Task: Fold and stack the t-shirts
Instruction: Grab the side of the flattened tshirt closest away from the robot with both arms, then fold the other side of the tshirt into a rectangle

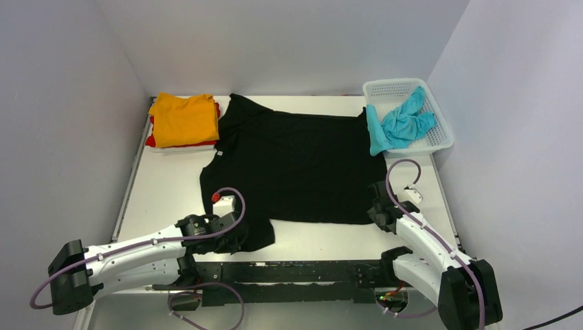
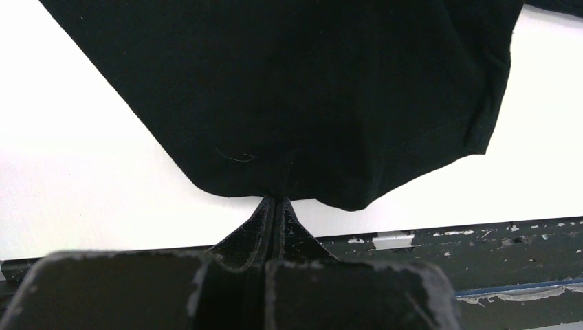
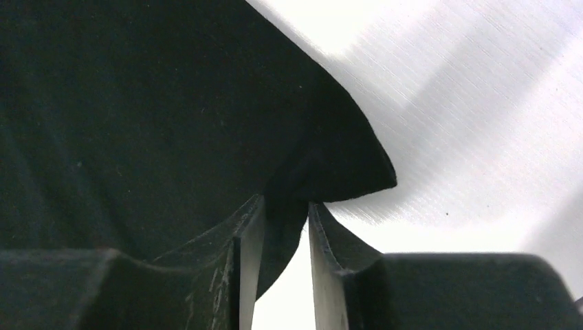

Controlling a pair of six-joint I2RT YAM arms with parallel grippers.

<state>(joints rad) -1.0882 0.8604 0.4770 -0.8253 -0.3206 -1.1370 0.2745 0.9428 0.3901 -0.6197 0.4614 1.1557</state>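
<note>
The black t-shirt (image 1: 295,161) lies spread flat on the white table, neck toward the far left. My left gripper (image 1: 237,234) is shut on its near left corner; in the left wrist view the jaws (image 2: 276,199) are pressed together on the cloth edge (image 2: 289,82). My right gripper (image 1: 378,210) is at the near right corner; in the right wrist view (image 3: 287,203) the jaws stand a little apart with the corner of the cloth (image 3: 137,103) between them. A folded orange shirt (image 1: 184,118) tops a stack over a red one (image 1: 159,142). A turquoise shirt (image 1: 405,124) hangs out of the basket.
The white lattice basket (image 1: 392,88) stands at the far right corner. The stack sits at the far left. Bare table (image 1: 165,185) shows left of the black shirt. A dark rail (image 1: 309,271) runs along the near edge between the arm bases. Walls close in on both sides.
</note>
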